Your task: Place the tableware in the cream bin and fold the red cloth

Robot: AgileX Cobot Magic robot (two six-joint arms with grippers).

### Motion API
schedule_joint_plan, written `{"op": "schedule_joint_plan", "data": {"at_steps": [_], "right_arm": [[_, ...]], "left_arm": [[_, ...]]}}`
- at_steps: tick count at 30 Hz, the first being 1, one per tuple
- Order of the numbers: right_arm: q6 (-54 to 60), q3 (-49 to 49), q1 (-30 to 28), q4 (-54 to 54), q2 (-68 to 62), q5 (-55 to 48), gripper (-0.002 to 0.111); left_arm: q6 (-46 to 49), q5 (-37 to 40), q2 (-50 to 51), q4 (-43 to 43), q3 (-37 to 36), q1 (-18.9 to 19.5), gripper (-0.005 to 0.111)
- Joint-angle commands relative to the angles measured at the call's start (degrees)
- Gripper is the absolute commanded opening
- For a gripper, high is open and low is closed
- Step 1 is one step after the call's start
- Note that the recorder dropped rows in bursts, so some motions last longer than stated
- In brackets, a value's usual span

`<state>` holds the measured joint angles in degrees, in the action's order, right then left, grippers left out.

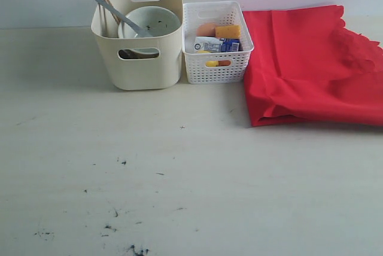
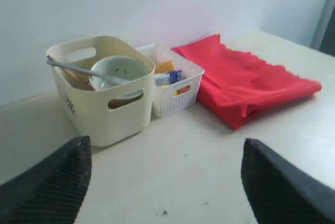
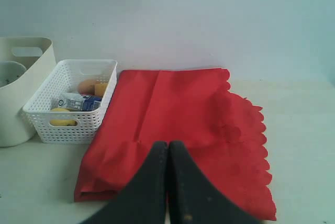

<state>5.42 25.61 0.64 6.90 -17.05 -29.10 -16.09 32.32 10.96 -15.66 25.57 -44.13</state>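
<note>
On the table [image 1: 179, 178] the bin [image 1: 143, 64] stands at the left, the basket [image 1: 216, 67] just beside it on the right, then the cloth [image 1: 305, 64] right of the basket. A bowl [image 1: 152, 21] lies in the bin, a carton [image 1: 215, 45] in the basket.

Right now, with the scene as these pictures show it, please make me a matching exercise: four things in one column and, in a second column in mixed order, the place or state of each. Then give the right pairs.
Things
1. pale speckled bowl
2. milk carton
3. red cloth
4. right gripper

Places or states
A. folded, on the table beside the white lattice basket
B. shut, with nothing between its jaws
C. in the cream bin
D. in the white lattice basket

Right pairs: 1-C, 2-D, 3-A, 4-B
</note>
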Motion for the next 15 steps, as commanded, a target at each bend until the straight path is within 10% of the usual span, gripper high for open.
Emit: {"op": "schedule_joint_plan", "data": {"at_steps": [1, 15], "right_arm": [[0.44, -0.12, 0.02, 0.19, 0.16, 0.57, 0.0], [0.39, -0.12, 0.02, 0.19, 0.16, 0.58, 0.0]], "left_arm": [[0.05, -13.63, -0.42, 3.15, -5.76, 3.89, 0.075], [0.53, -25.62, -0.96, 9.09, -17.11, 29.6, 0.075]]}}
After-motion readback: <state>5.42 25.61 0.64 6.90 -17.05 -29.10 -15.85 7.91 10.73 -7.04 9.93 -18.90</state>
